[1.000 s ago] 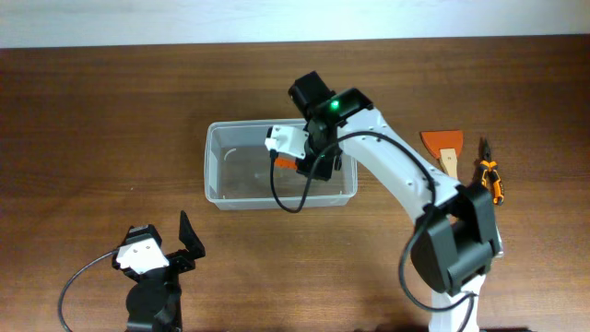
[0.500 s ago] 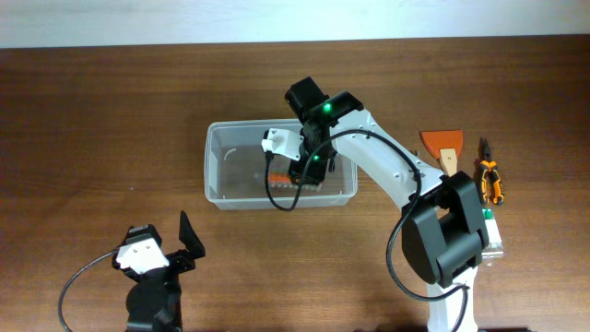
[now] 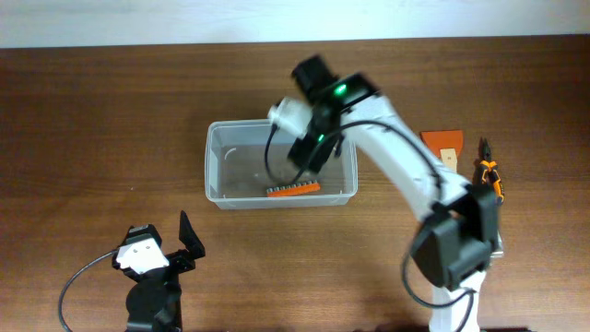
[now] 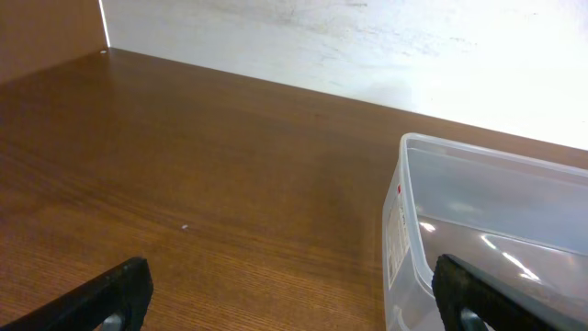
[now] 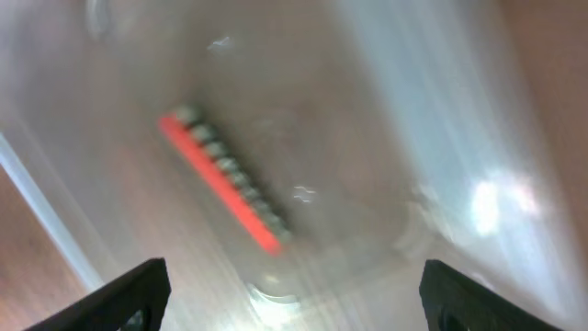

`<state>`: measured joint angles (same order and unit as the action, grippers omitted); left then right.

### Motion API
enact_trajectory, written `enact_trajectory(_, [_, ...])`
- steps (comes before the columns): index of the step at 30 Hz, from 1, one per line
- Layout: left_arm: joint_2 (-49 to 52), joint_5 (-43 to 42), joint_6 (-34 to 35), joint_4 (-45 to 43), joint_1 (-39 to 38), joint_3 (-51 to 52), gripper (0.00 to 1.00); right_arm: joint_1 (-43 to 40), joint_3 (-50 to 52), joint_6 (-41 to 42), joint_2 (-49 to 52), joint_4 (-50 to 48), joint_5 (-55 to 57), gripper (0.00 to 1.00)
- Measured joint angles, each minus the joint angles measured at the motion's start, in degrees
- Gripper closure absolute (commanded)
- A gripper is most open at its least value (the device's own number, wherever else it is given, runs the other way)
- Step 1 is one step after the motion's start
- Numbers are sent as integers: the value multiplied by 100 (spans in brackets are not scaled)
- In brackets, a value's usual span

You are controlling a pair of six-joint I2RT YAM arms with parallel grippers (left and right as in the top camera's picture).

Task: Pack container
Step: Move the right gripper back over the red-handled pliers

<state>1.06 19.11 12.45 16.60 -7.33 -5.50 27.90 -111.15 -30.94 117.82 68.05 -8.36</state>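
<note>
The right gripper (image 5: 296,299), jaws wide and empty above the container (image 3: 235,171) at table centre, should rise straight past the rim before swinging to the pliers (image 3: 489,177) at 3 o'clock.

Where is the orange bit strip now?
Overhead view: the orange strip of grey bits lies flat on the floor of the large clear plastic tub, along its near wall, slightly right of centre.
</note>
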Motion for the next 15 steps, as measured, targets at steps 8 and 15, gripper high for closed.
enact_trajectory(8, [0,0,0,2,0,0,1,-1759,-1646,1768,-868,1274,756,17])
enact_trajectory(15, [0,0,0,2,0,0,1,-3117,-1504,2715,-822,1683,730,29])
